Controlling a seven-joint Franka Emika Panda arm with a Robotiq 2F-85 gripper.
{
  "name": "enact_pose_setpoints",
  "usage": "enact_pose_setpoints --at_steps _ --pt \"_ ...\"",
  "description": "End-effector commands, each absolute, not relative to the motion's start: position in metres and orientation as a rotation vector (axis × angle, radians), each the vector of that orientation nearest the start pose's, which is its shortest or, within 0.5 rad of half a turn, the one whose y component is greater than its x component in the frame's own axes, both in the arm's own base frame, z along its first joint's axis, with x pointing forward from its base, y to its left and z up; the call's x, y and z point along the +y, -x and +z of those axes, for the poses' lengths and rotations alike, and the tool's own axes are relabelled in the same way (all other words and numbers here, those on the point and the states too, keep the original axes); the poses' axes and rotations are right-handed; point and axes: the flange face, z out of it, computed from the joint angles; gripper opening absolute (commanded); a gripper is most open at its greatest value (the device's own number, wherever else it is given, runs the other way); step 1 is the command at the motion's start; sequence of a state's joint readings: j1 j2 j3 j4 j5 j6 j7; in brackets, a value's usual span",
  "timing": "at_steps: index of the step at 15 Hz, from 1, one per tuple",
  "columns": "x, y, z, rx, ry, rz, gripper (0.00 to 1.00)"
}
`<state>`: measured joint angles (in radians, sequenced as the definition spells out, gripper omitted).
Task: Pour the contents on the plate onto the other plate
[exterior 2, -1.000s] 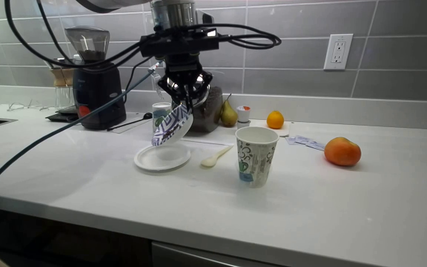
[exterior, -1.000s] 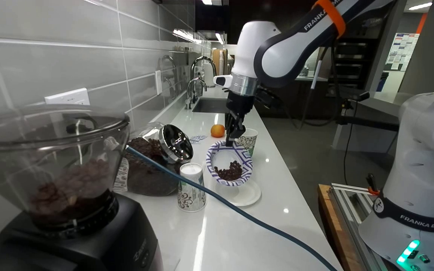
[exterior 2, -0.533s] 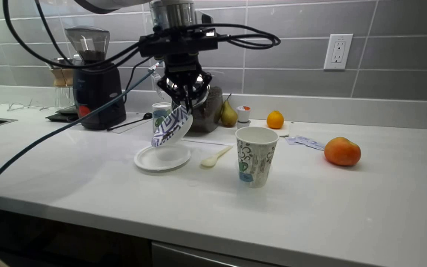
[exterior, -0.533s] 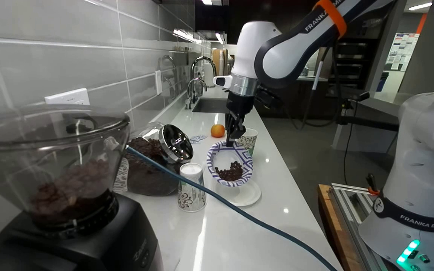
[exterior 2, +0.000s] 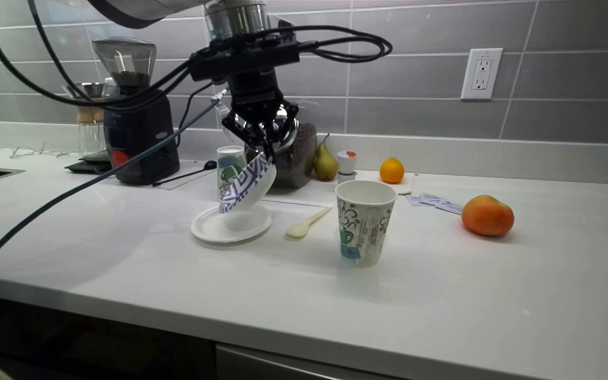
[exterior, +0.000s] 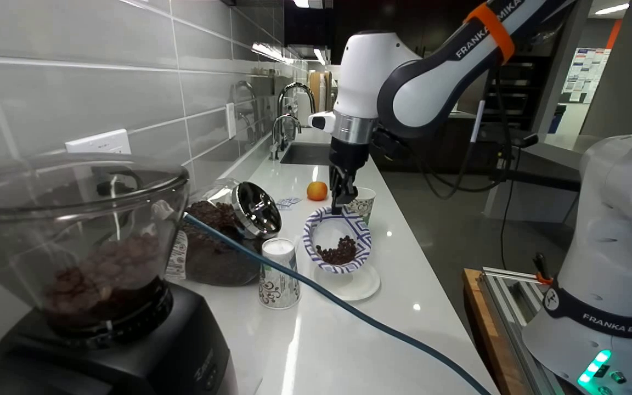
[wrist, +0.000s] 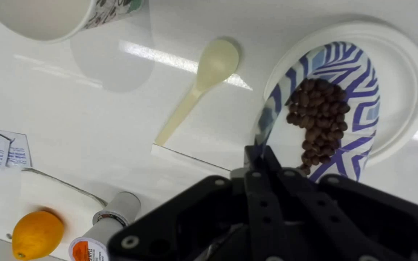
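In an exterior view, nearest on the counter [exterior 2: 415,306] stands a paper cup [exterior 2: 366,229], a spoon [exterior 2: 301,228] between it and the plain plate [exterior 2: 226,226]. Above that plate the gripper [wrist: 261,158] pinches the tilted patterned plate [exterior 2: 249,182], beans [wrist: 319,119] heaped inside; behind the plain plate, an upturned cup [exterior 2: 229,171].

1. This is a kitchen: a long white counter [exterior 2: 415,303] runs along a gray tiled wall [exterior 2: 415,76].
2. A sink [exterior: 304,153] is set in it, with a shiny tap [exterior: 280,104] at the back edge.
3. A coffee grinder [exterior 2: 138,121] stands near the back edge.
4. A pear [exterior 2: 326,161] and an orange fruit [exterior 2: 392,170] sit by that edge; a paper cup [exterior 2: 366,227] stands nearer the front edge.
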<state>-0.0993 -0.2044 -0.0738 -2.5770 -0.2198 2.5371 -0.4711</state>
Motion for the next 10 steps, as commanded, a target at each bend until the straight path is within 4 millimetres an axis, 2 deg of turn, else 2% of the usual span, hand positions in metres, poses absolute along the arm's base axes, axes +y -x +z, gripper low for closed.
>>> enact_pose_setpoints --at_steps 1,10 --pt "-0.066 -0.438 0.354 -0.758 3.285 -0.167 0.01" --pt "-0.042 -0.433 0.355 -0.718 3.417 -0.158 0.01"
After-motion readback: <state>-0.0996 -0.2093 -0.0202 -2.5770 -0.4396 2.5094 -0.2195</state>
